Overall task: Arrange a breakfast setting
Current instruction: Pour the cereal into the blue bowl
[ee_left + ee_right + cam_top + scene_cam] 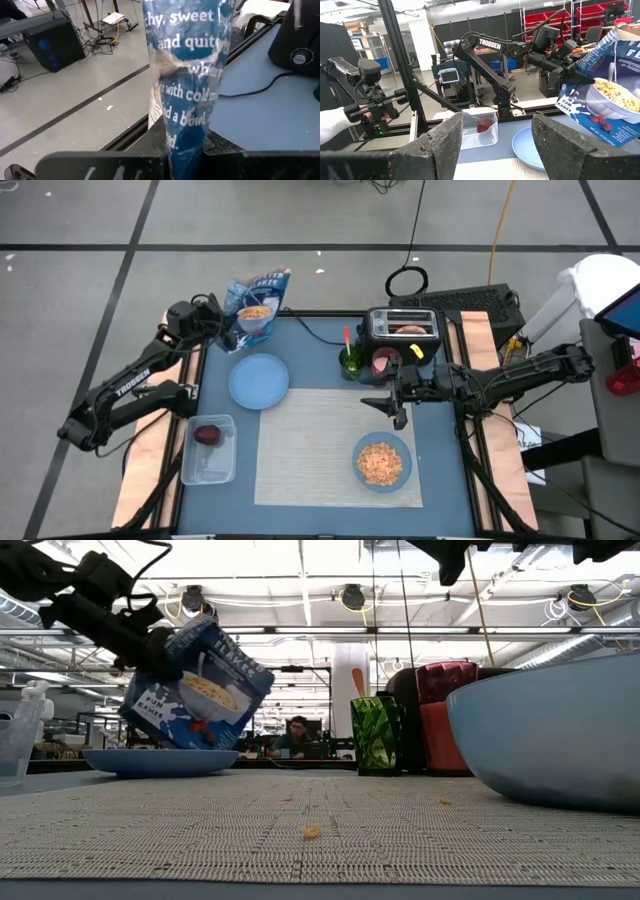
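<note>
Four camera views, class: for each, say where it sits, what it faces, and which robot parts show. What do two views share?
High: overhead, facing down; both arms.
Low: table height, facing the room; left arm, part of the right arm.
Left wrist: behind the left gripper, shut on the cereal bag.
Right wrist: behind the open right gripper, facing the left arm.
Shared by high and right wrist: plate, tub.

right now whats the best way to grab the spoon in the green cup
Grip the orange handle where it sticks up out of the green cup, coming straight down from above. The spoon stands nearly upright with its bowl end hidden inside the cup, so only the handle is free. The right gripper, jaws open, is nearest; keep clear of the toaster beside it.
</note>
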You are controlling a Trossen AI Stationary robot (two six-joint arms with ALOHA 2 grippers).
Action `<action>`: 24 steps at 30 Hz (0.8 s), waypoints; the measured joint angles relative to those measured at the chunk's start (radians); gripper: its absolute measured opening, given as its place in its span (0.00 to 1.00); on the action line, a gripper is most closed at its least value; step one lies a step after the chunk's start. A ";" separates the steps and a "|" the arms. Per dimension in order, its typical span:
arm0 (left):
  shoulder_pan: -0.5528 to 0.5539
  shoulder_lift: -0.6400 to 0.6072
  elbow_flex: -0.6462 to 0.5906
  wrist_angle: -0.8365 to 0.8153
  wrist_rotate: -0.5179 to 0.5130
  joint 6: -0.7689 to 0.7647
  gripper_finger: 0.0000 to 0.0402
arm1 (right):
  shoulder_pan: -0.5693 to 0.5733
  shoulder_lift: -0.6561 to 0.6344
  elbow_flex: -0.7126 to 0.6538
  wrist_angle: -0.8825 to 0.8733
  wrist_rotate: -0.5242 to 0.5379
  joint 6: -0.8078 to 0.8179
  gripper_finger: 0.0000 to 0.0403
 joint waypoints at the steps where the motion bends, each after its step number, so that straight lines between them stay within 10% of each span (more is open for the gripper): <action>1: 0.000 -0.002 0.000 -0.002 -0.001 -0.001 0.06 | 0.000 0.000 0.000 -0.001 0.000 0.000 0.56; 24: -0.001 -0.003 -0.005 0.023 -0.003 0.043 0.41 | 0.000 0.000 0.000 -0.012 0.000 0.000 0.56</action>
